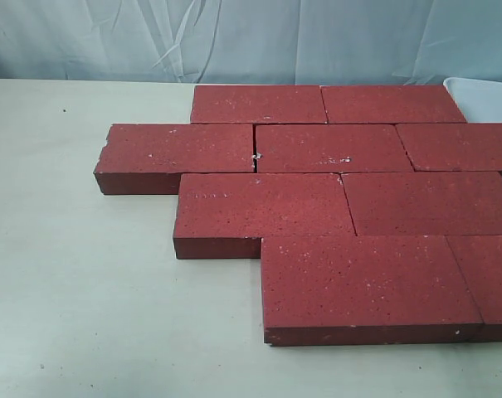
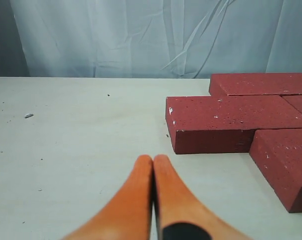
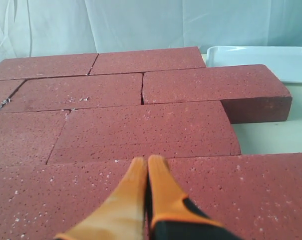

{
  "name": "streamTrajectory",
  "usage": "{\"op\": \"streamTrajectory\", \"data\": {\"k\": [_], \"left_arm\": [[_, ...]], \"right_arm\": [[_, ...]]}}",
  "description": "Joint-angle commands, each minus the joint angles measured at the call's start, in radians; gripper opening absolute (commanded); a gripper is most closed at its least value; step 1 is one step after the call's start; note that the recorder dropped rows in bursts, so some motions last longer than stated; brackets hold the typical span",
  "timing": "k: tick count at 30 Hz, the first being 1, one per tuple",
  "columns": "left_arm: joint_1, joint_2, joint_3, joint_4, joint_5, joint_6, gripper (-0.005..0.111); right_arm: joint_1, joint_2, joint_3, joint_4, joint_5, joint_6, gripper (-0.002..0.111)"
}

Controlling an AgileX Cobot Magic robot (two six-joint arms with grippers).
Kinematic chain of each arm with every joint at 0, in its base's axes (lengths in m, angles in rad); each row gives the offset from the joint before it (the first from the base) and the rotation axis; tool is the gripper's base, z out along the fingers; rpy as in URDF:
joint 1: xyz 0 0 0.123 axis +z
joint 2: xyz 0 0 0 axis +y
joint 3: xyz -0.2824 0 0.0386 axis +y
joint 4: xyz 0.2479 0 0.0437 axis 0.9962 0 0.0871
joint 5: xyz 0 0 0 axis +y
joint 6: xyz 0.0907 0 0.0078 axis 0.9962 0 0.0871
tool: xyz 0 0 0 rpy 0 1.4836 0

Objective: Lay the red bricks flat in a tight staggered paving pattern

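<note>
The left gripper [image 2: 153,159] is closed and empty over the table [image 2: 71,150], with the bricks [image 1: 333,149] near it. The right gripper [image 3: 147,161], also closed and empty, faces the bricks. They lie flat in tight staggered rows. Behind them is a white tray [image 3: 270,57].

The exterior view's right edge cuts off 3 of the red bricks [image 1: 466,146] and most of the white tray [image 1: 491,95]. My right wrist view clips that tray and the bricks' left ends.
</note>
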Motion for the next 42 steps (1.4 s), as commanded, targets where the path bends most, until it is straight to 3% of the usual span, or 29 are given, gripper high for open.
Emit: {"op": "streamTrajectory", "data": {"k": [1, 7, 15, 42], "left_arm": [[-0.006, -0.004, 0.005, 0.002, -0.014, 0.004, 0.0], [-0.004, -0.004, 0.005, 0.022, -0.014, 0.004, 0.0], [0.065, -0.004, 0.005, 0.029, -0.014, 0.004, 0.0], [0.066, -0.004, 0.005, 0.029, -0.014, 0.004, 0.0]], "right_arm": [[-0.005, -0.007, 0.002, -0.004, -0.007, -0.003, -0.001], [-0.005, -0.007, 0.002, -0.004, -0.007, -0.003, -0.001], [-0.005, -0.007, 0.002, -0.004, -0.007, -0.003, -0.001], [-0.005, -0.007, 0.002, -0.004, -0.007, -0.003, -0.001]]}}
